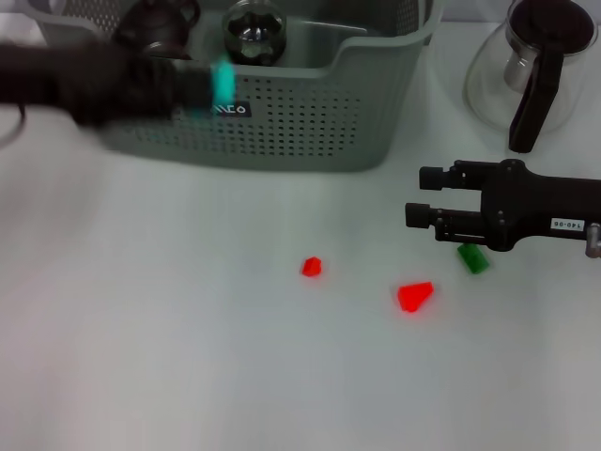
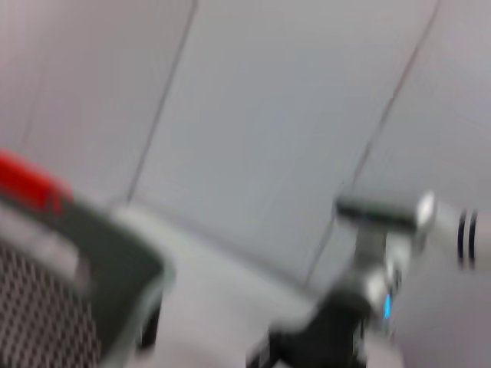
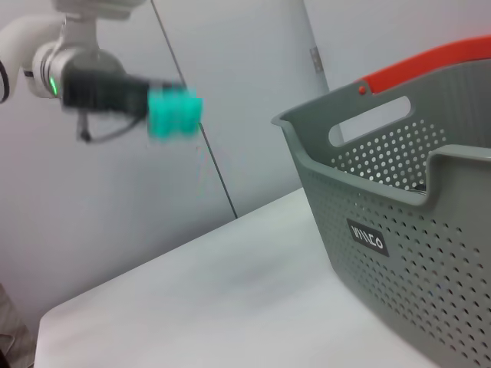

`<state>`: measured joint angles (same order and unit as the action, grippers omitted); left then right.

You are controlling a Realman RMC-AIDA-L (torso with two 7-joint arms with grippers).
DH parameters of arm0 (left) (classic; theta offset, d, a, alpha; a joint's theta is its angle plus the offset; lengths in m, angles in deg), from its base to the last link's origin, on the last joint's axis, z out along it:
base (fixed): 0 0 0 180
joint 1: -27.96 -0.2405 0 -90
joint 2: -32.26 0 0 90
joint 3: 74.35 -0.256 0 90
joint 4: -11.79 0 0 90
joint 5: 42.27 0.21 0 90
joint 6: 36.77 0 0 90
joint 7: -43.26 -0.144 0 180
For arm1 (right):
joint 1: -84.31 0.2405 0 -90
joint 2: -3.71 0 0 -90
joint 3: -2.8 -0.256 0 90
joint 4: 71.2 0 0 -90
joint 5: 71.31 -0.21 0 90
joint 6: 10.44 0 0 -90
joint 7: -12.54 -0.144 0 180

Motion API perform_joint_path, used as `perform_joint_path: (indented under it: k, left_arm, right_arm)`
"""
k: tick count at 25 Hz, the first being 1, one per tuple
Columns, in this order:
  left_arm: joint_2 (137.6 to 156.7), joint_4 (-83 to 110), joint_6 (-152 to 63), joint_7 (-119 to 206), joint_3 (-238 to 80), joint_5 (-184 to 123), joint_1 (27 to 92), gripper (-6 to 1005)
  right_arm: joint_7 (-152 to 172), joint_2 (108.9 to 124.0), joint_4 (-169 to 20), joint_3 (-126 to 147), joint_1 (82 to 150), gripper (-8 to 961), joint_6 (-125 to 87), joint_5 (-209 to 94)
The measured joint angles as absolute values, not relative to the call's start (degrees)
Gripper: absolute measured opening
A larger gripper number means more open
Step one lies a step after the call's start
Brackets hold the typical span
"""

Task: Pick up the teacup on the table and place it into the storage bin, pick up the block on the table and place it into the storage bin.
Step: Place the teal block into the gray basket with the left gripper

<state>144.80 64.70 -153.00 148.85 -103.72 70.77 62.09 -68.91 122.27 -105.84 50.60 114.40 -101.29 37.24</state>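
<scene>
The left gripper (image 1: 223, 85) was raised before the storage bin (image 1: 310, 132), just short of its front wall, fingers closed on a teal block (image 3: 173, 113). A dark teacup (image 1: 158, 26) already sat inside. Red pieces (image 1: 312, 267) lay on the tabletop (image 1: 188, 329). The right gripper (image 1: 420, 195) hovered nearby, fingers parted and empty, nearer those pieces.

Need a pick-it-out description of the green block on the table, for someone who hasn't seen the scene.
Start at the storage bin at the back of the white table. Go to the black right gripper lying in from the right. The green block sits just under that gripper's body. It is the only green piece: the two loose pieces nearby are both red.
</scene>
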Motion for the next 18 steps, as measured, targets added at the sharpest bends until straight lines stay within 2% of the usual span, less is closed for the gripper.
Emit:
perform_joint_path:
  k: [7,13,16,18]
  left_arm:
    - [142.97,63.80,-143.96,162.82,-98.08,64.15,67.04,326]
    - [139.48,63.89,-129.38,172.46,-107.92,70.54,75.04,327]
    - [138.99,63.60,-121.86,176.55,-114.24,79.15,78.36,328]
    - [139.52,63.56,-117.92,177.65,-117.59,84.85,80.14,328]
  right_arm:
    - [-68.79,122.33,-105.85,50.78,114.43,675,-101.33,37.24]
    - [-68.64,122.52,-105.68,50.73,114.47,675,-101.33,37.23]
    - [-68.61,122.86,-105.75,50.56,114.42,675,-101.13,37.22]
    - [-68.58,123.00,-105.76,50.47,114.47,675,-100.95,37.22]
